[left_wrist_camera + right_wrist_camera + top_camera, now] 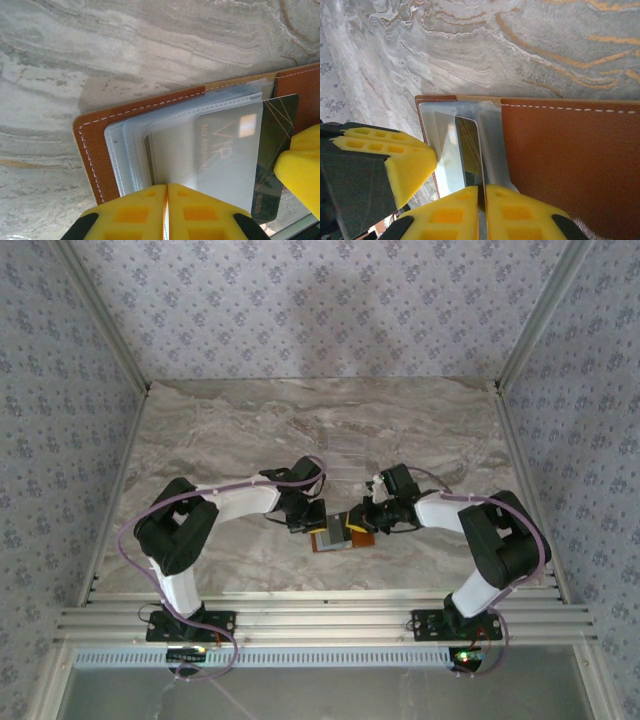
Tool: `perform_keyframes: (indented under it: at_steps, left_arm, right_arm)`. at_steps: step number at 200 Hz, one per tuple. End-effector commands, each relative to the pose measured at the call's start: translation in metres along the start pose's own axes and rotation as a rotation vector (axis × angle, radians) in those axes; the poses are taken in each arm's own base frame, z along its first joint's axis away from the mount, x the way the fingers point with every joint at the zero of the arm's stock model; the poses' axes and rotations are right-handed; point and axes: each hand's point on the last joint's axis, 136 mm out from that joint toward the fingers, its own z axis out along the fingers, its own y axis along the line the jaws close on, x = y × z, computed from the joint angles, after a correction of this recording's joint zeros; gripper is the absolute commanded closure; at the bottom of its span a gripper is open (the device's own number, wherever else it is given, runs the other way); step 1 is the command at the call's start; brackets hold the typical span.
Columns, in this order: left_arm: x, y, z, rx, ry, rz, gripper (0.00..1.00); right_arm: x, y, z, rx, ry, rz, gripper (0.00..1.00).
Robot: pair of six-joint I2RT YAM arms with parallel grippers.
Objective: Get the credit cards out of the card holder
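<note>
The card holder (330, 538) lies open on the marble table between both arms, its brown leather (95, 145) framing a stack of clear plastic sleeves (135, 150). My left gripper (167, 186) is shut on the sleeves' near edge. A dark VIP credit card (225, 155) lies in the top sleeve. Its end sticks out sideways past the sleeve. My right gripper (482, 187) is shut on that dark card's (470, 145) edge, beside the brown cover (570, 160). From above, the left gripper (303, 523) and right gripper (358, 525) face each other across the holder.
The grey-veined marble tabletop (300, 430) stretches behind the holder. Patterned walls and metal frame posts (535, 315) close it in on three sides. A slotted metal rail (320, 620) carrying the arm bases runs along the near edge.
</note>
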Motion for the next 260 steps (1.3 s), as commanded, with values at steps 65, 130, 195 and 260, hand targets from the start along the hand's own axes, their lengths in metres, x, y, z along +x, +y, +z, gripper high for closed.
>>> perform_keyframes:
  at_steps: [65,130,195,260]
  left_arm:
    - [0.012,0.029,0.013,-0.119,0.05,-0.01,0.88]
    - [0.012,0.029,0.01,-0.123,0.045,-0.007,0.89]
    - [0.007,0.024,-0.003,-0.141,0.024,0.027,0.88]
    - [-0.005,0.001,-0.025,-0.09,-0.029,0.066,0.86]
  right_arm:
    - [0.006,0.011,0.0,-0.09,0.017,-0.008,0.86]
    - [0.003,-0.002,-0.012,0.008,-0.029,-0.023,0.94]
    - [0.0,0.004,-0.03,0.047,-0.056,-0.069,0.98]
    - [-0.007,0.022,-0.05,0.067,-0.096,-0.146,0.98]
